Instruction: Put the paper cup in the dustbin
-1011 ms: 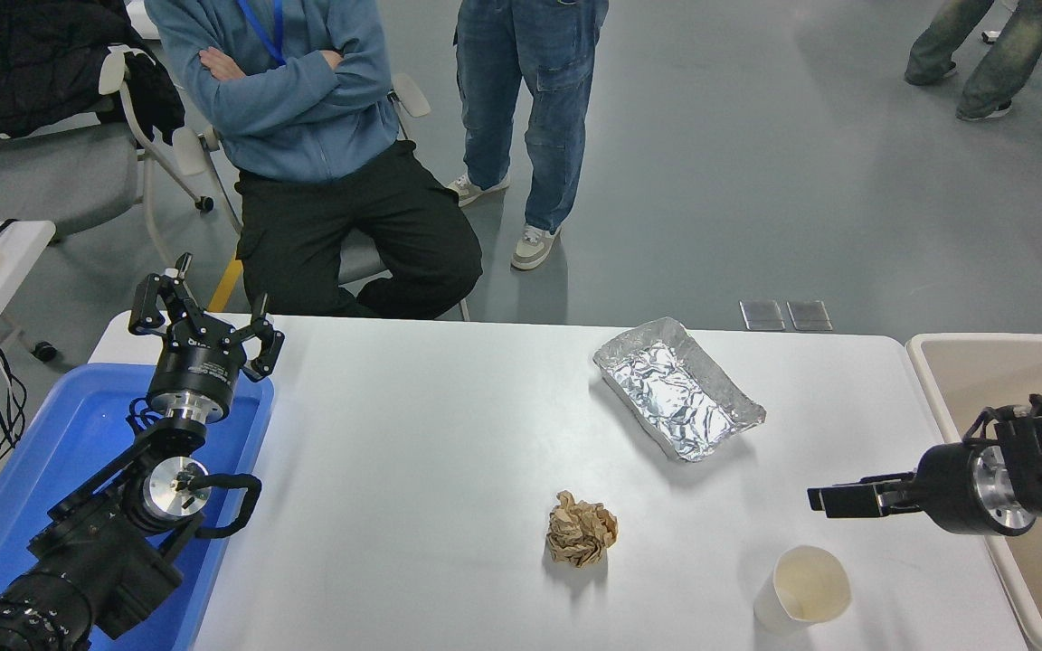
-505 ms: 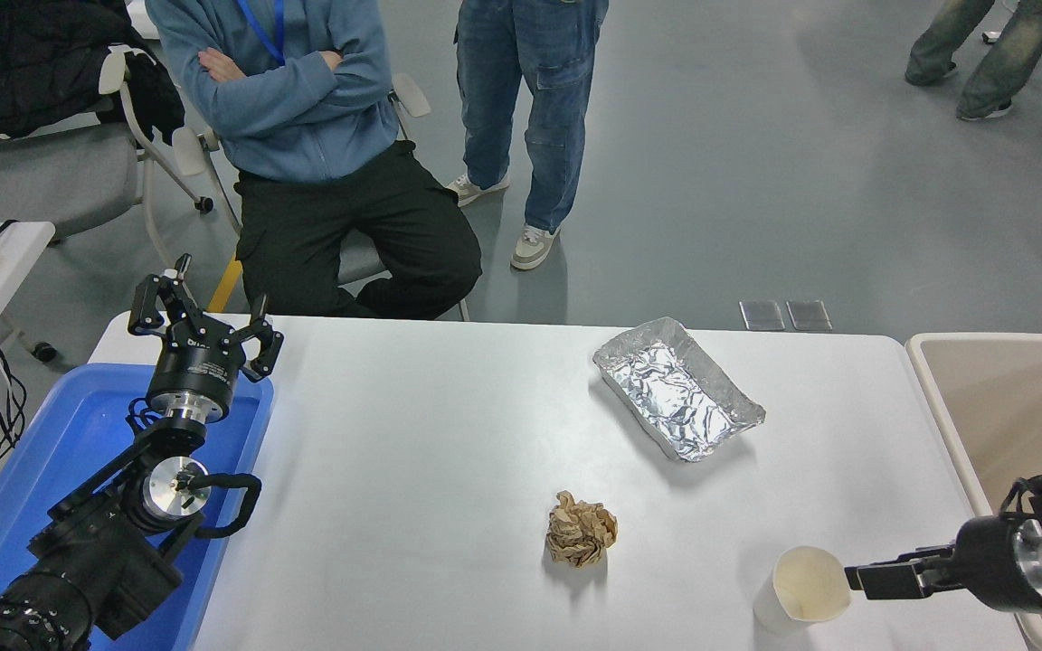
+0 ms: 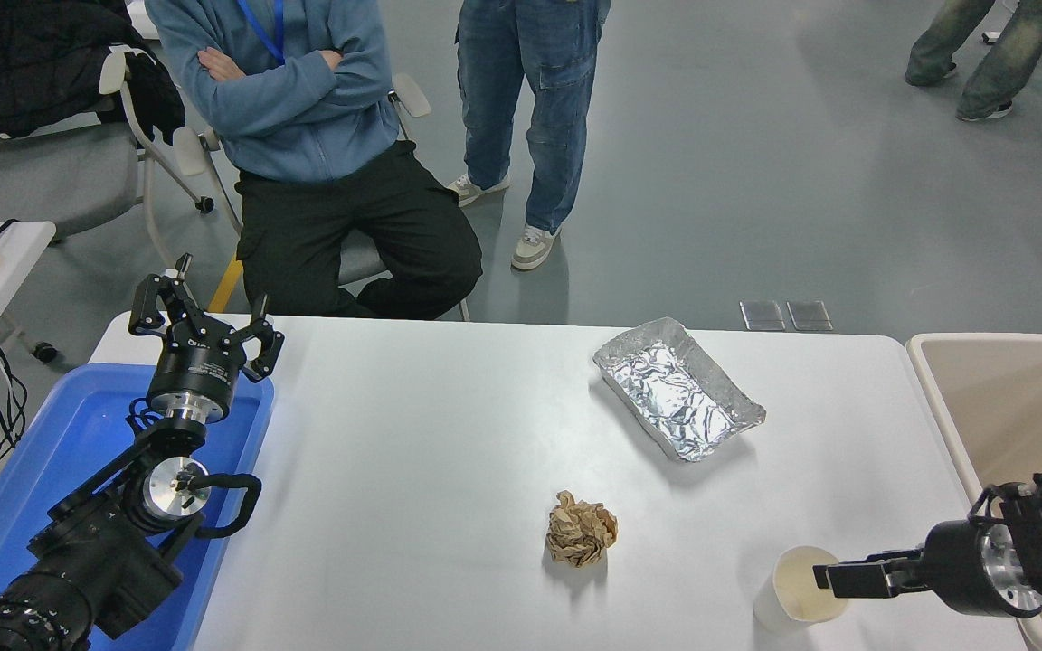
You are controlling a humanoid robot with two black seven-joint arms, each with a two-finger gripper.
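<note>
Right gripper point(image 3: 833, 579) reaches the paper cup point(image 3: 800, 588) rim, grip unclear; cup stands on tabletop point(image 3: 449, 434); dustbin point(image 3: 937, 398) at three o'clock awaits.

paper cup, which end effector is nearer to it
Right. The right end effector is at the paper cup, its tips over the rim. The left end effector is parked across the table, above the blue tray.

Grey floor point(image 3: 756, 163), white table point(image 3: 449, 452), wheeled chairs point(image 3: 78, 172) behind.

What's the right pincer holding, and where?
Cannot be told. The right pincer is at the cup's rim on its right side, but a closed grip isn't visible. The left pincer holds nothing.
</note>
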